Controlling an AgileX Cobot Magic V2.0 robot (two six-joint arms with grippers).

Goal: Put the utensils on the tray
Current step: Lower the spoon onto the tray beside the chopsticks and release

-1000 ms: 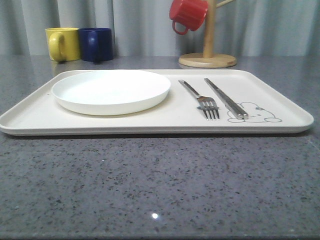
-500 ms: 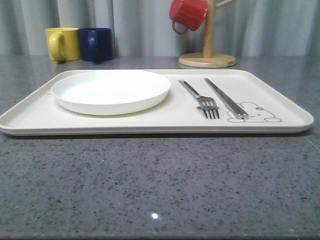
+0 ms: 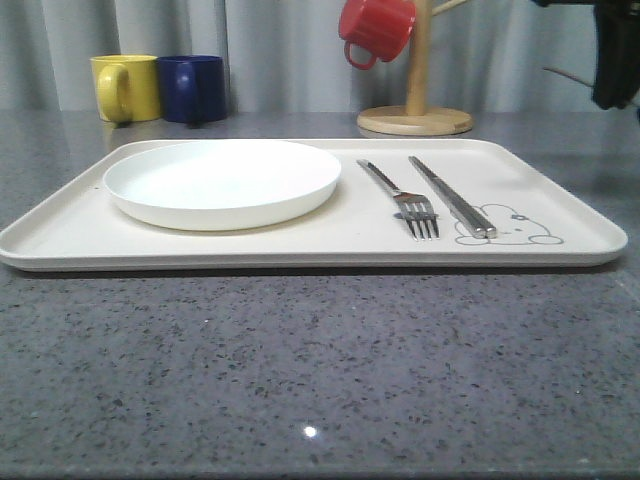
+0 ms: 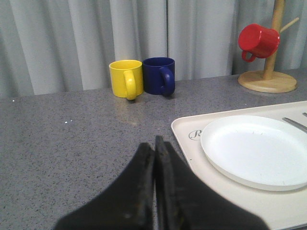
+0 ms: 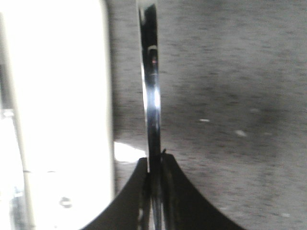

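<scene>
The cream tray lies across the table. A silver fork and a pair of flat chopsticks rest side by side on its right half, near the rabbit drawing. My right gripper hangs high at the far right, beyond the tray's right edge. In the right wrist view it is shut on a slim shiny utensil, whose far end is cut off; the bright tray lies beside it. My left gripper is shut and holds nothing, over bare table beside the tray's left end.
A round white plate fills the tray's left half. At the back stand a yellow mug and a dark blue mug. A wooden mug tree holds a red mug. Grey speckled table runs in front of the tray.
My right gripper has come into the front view at the top right. The fork, chopsticks and plate have not moved.
</scene>
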